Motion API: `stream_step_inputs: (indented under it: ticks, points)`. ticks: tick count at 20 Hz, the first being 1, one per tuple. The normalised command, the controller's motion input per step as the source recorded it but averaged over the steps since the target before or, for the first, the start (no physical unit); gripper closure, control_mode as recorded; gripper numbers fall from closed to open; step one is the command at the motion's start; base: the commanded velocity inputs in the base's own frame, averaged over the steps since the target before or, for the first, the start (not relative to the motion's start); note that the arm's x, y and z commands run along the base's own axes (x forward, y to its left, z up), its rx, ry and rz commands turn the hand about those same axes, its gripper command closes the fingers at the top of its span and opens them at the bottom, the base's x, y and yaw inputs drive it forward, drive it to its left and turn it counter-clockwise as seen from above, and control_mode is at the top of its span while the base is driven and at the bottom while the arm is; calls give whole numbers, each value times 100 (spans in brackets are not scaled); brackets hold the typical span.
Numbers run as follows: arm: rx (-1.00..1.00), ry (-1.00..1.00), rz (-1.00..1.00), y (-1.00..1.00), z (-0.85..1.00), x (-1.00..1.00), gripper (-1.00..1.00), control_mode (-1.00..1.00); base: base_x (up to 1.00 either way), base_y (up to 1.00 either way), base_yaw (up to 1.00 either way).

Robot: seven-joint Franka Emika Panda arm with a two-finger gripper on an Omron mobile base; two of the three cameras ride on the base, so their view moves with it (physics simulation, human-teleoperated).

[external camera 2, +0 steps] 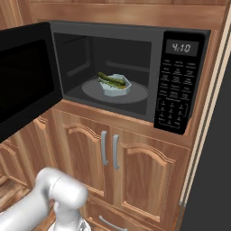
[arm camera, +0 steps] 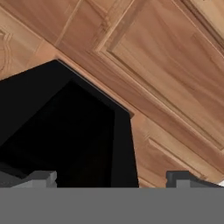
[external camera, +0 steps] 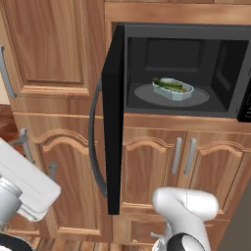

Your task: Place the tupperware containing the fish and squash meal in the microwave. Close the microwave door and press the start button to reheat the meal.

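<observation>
Glossy black microwave (external camera 2: 180, 81) set in warm wood-grain cabinets (external camera 2: 135, 171), cavity dark grey. Faceted clear tupperware (external camera: 172, 89) resting on the round grey turntable (external camera: 147, 95), near its centre, long green strips of the fish and squash meal (external camera: 169, 85) on top. Microwave door (external camera: 113, 127) swung wide, curved grey handle (external camera: 94, 142) at 9 o'clock of its edge. Gripper (arm camera: 113, 178) low, facing the door panel, fingers spread wide, holding nothing.

Kitchen: built-in microwave (external camera 2: 131, 72), wooden cabinets (external camera 2: 113, 158)
</observation>
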Motion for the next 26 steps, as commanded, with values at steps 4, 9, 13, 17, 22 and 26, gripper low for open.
stream_step_inputs:
  ticks: [4,9,13,17,22,26]
  points:
    - [-1,0,-19,10,-20,70,-100,-100,0,0,0]
    - [-4,0,-21,0,-25,70,-100,-100,0,0,0]
    - [-7,0,-23,0,-26,64,-100,-100,0,0,0]
    - [-6,0,-29,-8,-12,43,-100,-100,0,0,0]
    - [-1,-5,-28,-70,0,-13,-100,-100,0,0,0]
    - [0,-16,-24,-100,0,-47,-100,-100,0,0,0]
